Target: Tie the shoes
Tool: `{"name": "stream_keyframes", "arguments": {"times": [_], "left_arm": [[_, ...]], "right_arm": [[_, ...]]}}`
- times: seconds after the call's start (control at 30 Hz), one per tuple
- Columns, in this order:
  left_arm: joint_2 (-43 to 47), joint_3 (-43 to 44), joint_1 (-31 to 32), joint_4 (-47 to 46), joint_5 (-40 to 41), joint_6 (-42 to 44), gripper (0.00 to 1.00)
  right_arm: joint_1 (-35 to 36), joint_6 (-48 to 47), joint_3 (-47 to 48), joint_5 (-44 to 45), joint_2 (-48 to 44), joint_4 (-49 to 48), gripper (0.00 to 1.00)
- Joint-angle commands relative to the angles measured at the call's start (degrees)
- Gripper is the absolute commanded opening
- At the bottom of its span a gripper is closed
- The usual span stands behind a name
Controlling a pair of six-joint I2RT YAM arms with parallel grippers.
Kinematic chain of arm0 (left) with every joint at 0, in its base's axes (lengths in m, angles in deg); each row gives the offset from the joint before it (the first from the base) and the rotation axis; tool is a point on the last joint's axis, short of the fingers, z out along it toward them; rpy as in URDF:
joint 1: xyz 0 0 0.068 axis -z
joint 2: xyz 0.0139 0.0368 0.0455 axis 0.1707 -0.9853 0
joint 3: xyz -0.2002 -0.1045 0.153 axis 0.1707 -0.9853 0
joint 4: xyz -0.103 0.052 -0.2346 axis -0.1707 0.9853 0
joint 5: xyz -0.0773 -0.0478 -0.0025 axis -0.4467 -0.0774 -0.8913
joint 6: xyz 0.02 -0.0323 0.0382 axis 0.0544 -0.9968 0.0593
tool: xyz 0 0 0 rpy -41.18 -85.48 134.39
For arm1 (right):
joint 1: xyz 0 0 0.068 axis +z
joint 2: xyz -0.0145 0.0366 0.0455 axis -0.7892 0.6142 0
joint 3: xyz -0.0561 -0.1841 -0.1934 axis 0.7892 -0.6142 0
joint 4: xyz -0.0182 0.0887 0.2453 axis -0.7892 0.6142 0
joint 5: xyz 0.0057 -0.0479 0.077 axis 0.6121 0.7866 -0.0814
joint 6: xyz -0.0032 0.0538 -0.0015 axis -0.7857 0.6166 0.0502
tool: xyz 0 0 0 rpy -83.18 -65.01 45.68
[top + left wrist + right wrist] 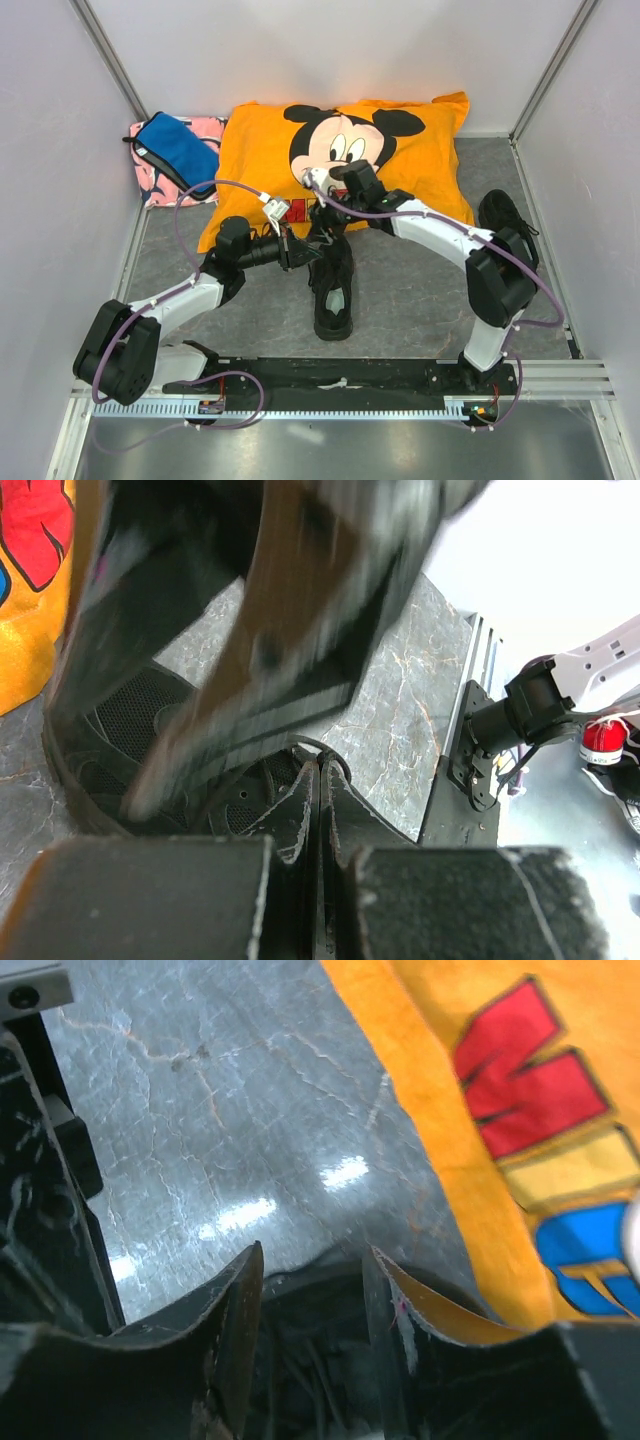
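One black shoe (333, 292) lies in the middle of the grey floor, its far end by the orange pillow (260, 150). The second black shoe (505, 215) lies at the far right, behind the right arm. My left gripper (300, 247) is at the middle shoe's left side. In the left wrist view its jaws (322, 765) are pressed together with a thin black lace (300, 744) curving out at the tips, over the shoe's mesh (130, 720). My right gripper (325, 215) hangs open over the same shoe. The right wrist view shows its jaws (312, 1255) apart with laces (315, 1360) between them.
A blue pouch (178, 150) lies on a pink cloth (150, 190) at the back left. White walls close in the left, right and back. The black base rail (340, 375) runs along the near edge. The right arm passes, blurred, through the left wrist view (300, 580).
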Motion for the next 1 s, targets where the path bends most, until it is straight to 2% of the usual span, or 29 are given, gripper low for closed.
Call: {"name": "stream_keyframes", "arguments": {"times": [0.0, 0.07, 0.23, 0.47, 0.97], "left_arm": [[-0.61, 0.28, -0.27, -3.56, -0.23, -0.31, 0.02], [-0.87, 0.36, -0.36, -3.65, 0.03, -0.31, 0.01], [-2.19, 1.24, -0.36, -4.00, -0.23, -0.48, 0.02], [-3.16, 2.21, -0.36, -4.44, -0.94, -1.01, 0.02], [-3.25, 2.39, -0.27, -4.44, -1.38, -0.40, 0.02]], "right_arm": [[-5.09, 4.15, 0.16, -4.64, -6.91, 2.12, 0.48], [-7.20, 4.51, -0.89, -6.82, -9.01, 3.79, 0.42], [-8.62, 3.81, -6.67, -12.72, -12.62, 4.68, 0.40], [-7.22, 6.97, -12.40, -15.01, -12.98, -0.94, 0.31], [-5.80, 5.56, -12.67, -14.92, -13.59, -1.21, 0.34]]}}
